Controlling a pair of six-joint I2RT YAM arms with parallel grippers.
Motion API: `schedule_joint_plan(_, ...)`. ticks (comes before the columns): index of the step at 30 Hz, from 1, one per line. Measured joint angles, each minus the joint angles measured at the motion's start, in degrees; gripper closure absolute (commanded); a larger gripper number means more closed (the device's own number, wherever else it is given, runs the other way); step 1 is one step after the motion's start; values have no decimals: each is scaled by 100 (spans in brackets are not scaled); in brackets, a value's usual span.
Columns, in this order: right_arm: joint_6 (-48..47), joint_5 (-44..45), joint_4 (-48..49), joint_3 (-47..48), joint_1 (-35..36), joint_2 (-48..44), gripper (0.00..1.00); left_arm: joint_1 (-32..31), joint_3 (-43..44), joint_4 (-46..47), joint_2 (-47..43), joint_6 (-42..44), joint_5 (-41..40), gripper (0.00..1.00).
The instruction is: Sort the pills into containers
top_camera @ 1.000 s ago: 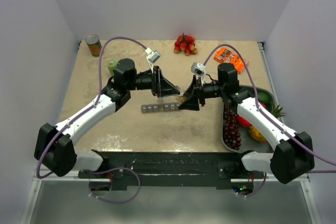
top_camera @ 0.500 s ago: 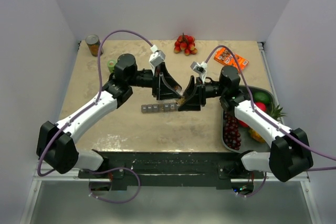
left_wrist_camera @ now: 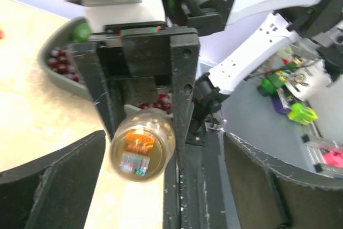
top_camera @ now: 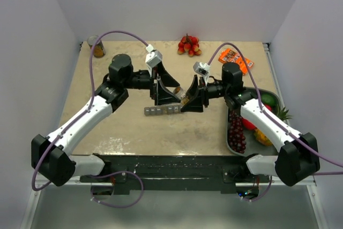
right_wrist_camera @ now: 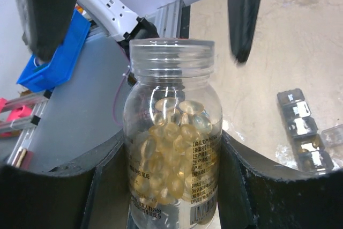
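Note:
A clear bottle [right_wrist_camera: 171, 132] full of yellow pills [right_wrist_camera: 174, 127] stands between my right gripper's [right_wrist_camera: 172, 139] fingers, which are shut on its sides. Its neck has a clear cap on it. From above, the right gripper [top_camera: 188, 100] holds the bottle over the mid-table, mouth toward the left gripper [top_camera: 170, 93]. In the left wrist view the bottle's end [left_wrist_camera: 142, 143] faces the camera, and my left gripper [left_wrist_camera: 163, 151] stands wide open around it without touching. The containers, a grey strip of small compartments [top_camera: 162, 111], lie just below both grippers and also show as the strip [right_wrist_camera: 303, 132].
A tin can [top_camera: 95, 44] stands at the back left corner. Red fruit [top_camera: 188, 45] and an orange packet [top_camera: 235, 59] lie at the back. A grey tray [top_camera: 229, 142] with dark grapes and other fruit sits along the right edge.
The left gripper has opened wide but is still by the bottle. The right gripper still holds the bottle in about the same place.

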Motion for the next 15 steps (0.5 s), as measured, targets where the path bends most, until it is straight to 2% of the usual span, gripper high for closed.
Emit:
schedule_joint_plan(7,-1145,125,-960,323,0,0,100,651,-682,323,-785,-415,-289,1)
schedule_joint_plan(15,-2256,450,-1932,562,4,0,100,691,-986,509,-988,-1067,-721,1)
